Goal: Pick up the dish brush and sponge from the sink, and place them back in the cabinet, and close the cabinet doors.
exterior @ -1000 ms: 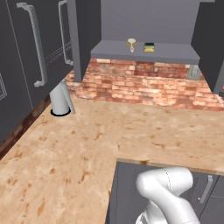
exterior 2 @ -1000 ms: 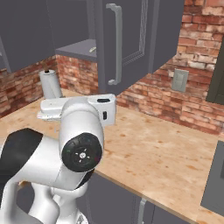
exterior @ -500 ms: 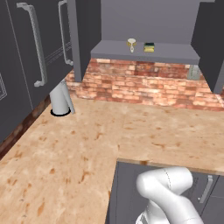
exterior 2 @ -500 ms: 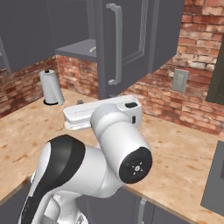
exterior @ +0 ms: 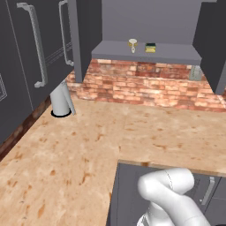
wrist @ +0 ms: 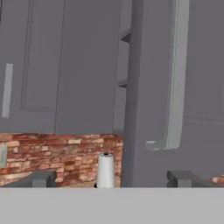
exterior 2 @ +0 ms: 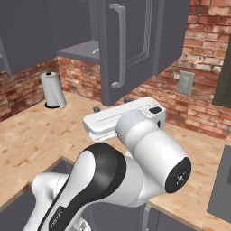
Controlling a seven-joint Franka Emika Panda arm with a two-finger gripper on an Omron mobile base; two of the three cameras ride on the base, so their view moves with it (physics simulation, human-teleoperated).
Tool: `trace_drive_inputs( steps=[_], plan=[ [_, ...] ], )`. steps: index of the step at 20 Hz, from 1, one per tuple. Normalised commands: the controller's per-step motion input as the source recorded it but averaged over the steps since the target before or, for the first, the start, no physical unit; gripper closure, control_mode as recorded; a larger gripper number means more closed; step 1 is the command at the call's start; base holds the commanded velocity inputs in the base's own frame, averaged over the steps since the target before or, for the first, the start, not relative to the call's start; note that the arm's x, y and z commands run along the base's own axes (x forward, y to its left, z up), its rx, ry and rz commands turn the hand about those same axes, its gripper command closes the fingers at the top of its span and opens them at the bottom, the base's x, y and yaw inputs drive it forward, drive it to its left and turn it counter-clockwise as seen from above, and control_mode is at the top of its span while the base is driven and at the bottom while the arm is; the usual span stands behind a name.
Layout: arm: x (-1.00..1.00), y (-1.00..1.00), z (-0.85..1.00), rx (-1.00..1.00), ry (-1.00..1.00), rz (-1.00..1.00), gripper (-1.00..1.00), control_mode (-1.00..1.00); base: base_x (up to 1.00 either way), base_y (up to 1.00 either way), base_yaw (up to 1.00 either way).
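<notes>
My jaws stand spread wide with nothing between them; in the hand view the two dark fingertips (wrist: 39, 179) rise at the bottom edge, well apart, pointing at an open cabinet door (wrist: 175, 87) with its long silver bar handle (wrist: 173, 78). Between the tips I see the paper towel roll (wrist: 105, 169) standing upright in front of the red brick wall (wrist: 57, 155).

From the left base view, the cabinet (exterior: 145, 26) is open and the dish brush (exterior: 132, 44) stands on its grey inner shelf (exterior: 176, 54). The sponge (exterior: 151, 47) lies just beside it on the same shelf, green top up. Both cabinet doors (exterior: 81, 39) hang open. The beige speckled bench (exterior: 88, 150) runs below.

In the right base view my white arm (exterior 2: 135, 153) bends across the foreground, under the open door.
</notes>
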Motion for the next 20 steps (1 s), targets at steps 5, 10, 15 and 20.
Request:
trace_drive_inputs(
  steps=[5,10,15,20],
  plan=[
    [0.2,-0.11,0.0,0.0,-0.04,0.08,-1.0,-1.0,0.0,0.0,0.0],
    [0.32,-0.01,-0.01,0.0,-0.03,0.08,-1.0,-1.0,0.0,0.0,0.0],
    [0.27,-0.01,-0.01,0.0,-0.02,0.09,-1.0,-1.0,0.0,0.0,0.0],
    [0.1,-0.13,0.0,0.0,-0.02,0.07,-1.0,-1.0,0.0,0.0,0.0]
  ],
)
